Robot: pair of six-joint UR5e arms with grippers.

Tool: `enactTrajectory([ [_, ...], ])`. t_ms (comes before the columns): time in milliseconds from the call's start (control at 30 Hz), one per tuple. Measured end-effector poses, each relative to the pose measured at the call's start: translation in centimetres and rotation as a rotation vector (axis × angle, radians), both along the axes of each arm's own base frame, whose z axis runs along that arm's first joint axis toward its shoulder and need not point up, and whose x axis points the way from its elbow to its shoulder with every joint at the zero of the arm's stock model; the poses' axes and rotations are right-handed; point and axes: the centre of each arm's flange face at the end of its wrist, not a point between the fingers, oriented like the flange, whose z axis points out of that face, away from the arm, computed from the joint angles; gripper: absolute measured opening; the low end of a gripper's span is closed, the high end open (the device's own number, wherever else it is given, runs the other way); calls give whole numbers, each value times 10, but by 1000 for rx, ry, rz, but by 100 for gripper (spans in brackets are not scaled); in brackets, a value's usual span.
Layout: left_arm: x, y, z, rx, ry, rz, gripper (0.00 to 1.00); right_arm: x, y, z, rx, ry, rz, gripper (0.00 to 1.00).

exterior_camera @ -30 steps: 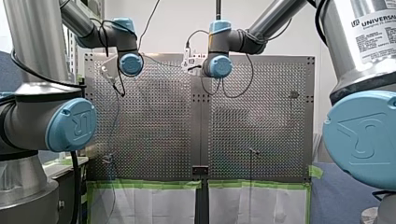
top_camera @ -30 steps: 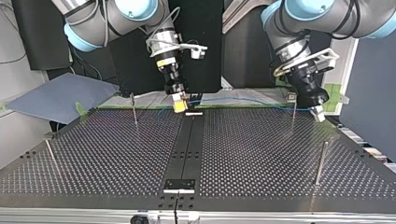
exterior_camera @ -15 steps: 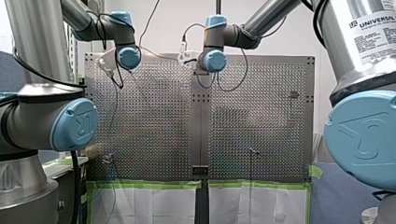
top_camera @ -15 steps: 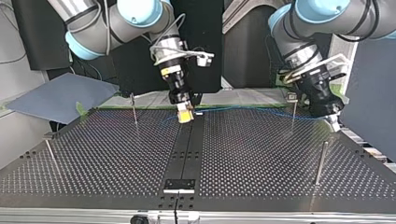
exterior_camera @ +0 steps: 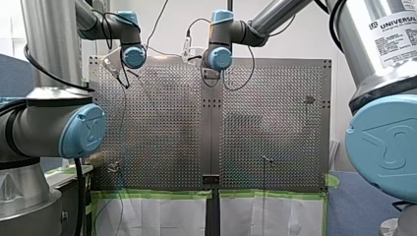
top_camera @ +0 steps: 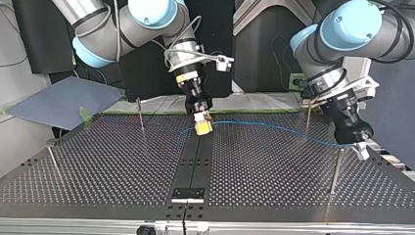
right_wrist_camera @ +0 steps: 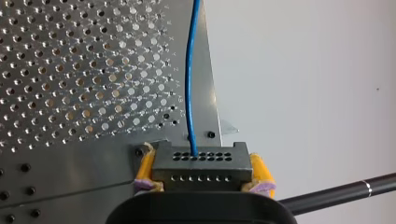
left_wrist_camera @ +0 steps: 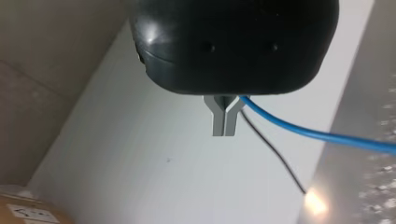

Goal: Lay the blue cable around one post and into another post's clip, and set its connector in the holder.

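My right hand (right_wrist_camera: 202, 171) is clamped on the connector (right_wrist_camera: 201, 161), its yellow pads (right_wrist_camera: 145, 170) pressing the dark block's two ends. The cable (right_wrist_camera: 189, 84) leaves the block's face and runs ahead along the edge of the table (right_wrist_camera: 70, 70). In the top view this hand hangs just above the table's dark middle strip (top_camera: 195, 161), toward the far side. From it the cable runs in a shallow curve across to my left hand (left_wrist_camera: 224, 123), whose metal fingers (left_wrist_camera: 218, 122) are pressed together with the cable pinched at their fork. That hand hovers near a post (top_camera: 335, 169) at the top view's right. A second post (top_camera: 308, 122) stands farther back, close to the cable's run.
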Motion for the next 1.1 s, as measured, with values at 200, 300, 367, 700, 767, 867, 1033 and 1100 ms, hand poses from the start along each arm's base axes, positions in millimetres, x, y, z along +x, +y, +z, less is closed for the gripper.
enactTrajectory([
  [200,3,17,11,-17,-35,-11,0,9,0,0,3,4,8,0],
  [300,7,25,10,-25,-40,-18,0,16,0,-3,3,14,13,0],
  [367,11,30,7,-30,-39,-22,0,20,0,-5,2,22,16,0],
  [700,29,61,0,-40,-41,-37,0,28,0,1,-8,14,20,0],
  [767,33,67,-1,-37,-38,-37,0,28,-1,3,-9,8,19,0],
  [867,44,79,-4,-28,-28,-35,0,30,-5,1,-5,4,16,0],
  [1033,62,99,-11,-12,-10,-32,0,36,-13,-2,-1,8,11,0],
  [1100,69,107,-13,-6,-2,-34,0,38,-17,-1,-2,4,10,0],
])
